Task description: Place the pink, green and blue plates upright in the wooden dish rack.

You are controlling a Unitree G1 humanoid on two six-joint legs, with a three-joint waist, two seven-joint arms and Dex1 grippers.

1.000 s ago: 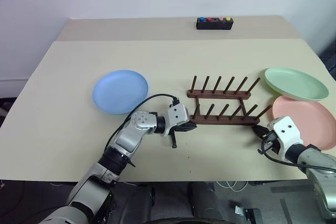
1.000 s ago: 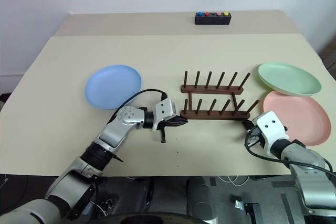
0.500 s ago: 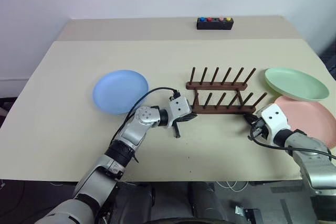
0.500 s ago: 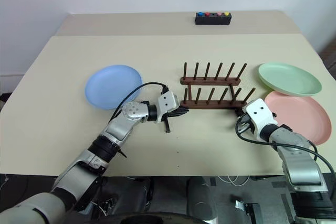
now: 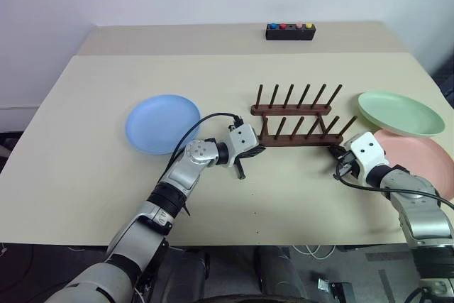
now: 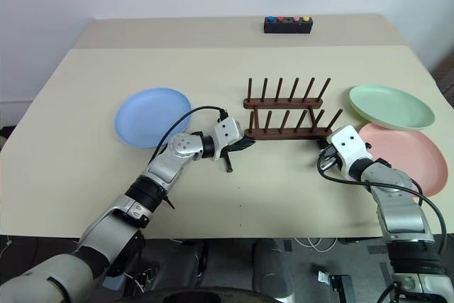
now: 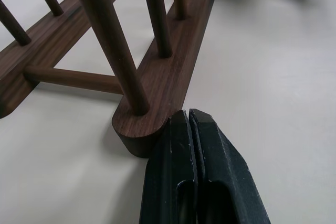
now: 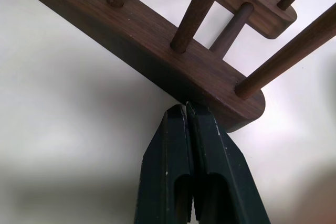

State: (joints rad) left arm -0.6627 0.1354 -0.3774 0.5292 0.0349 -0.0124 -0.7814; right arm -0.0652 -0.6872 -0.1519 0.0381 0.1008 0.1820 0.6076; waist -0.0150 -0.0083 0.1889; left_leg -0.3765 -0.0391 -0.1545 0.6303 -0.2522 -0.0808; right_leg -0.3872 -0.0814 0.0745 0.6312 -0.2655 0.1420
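1. Beige tabletop (image 5: 92,168) is filling the scene beneath a white wall, with a black button box (image 5: 289,30) sitting at its far edge.
2. Three plates are lying flat, none racked yet: the blue plate (image 5: 162,123) well left of the rack, the green plate (image 5: 399,113) and pink plate (image 5: 425,161) overlapping at the right. They are looking rigid, light and smooth; gripping at a rim seems safest.
3. Wooden dish rack (image 5: 296,121) is standing empty at centre, stiff and probably light enough to slide.
4. Left gripper (image 7: 189,124) and right gripper (image 8: 186,114), jaws pressed together and holding nothing, are each touching an end of the near rail.
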